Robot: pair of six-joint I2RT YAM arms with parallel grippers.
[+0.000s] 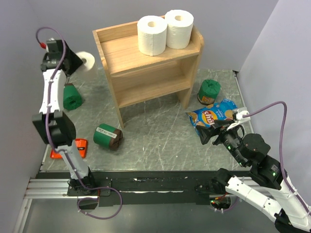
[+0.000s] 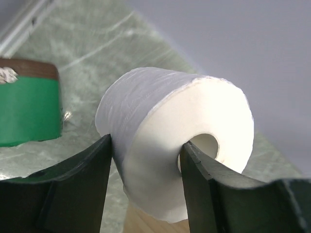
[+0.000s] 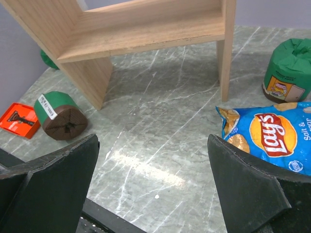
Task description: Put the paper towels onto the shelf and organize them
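Two white paper towels (image 1: 152, 35) (image 1: 179, 29) stand upright side by side on the top tier of the light wooden shelf (image 1: 121, 48). A third paper towel roll (image 1: 87, 61) (image 2: 170, 111) hangs in the air left of the shelf, lower than its top. My left gripper (image 1: 77, 62) (image 2: 146, 145) is shut on that roll, with one finger in the core hole and the other against the outer wrap. My right gripper (image 1: 214, 132) (image 3: 153, 179) stands open high over the table near the chips bag, with nothing between its fingers. The right wrist view shows the shelf's lower tier (image 3: 146, 29).
Green cylindrical packages lie on the table at the left (image 1: 72, 97), in front of the shelf (image 1: 108, 136) (image 3: 60, 114) and at the right (image 1: 209, 91) (image 3: 290, 70). A blue chips bag (image 1: 214, 115) (image 3: 272, 136) lies by the right gripper. An orange packet (image 1: 77, 148) (image 3: 19, 119) sits near the left arm.
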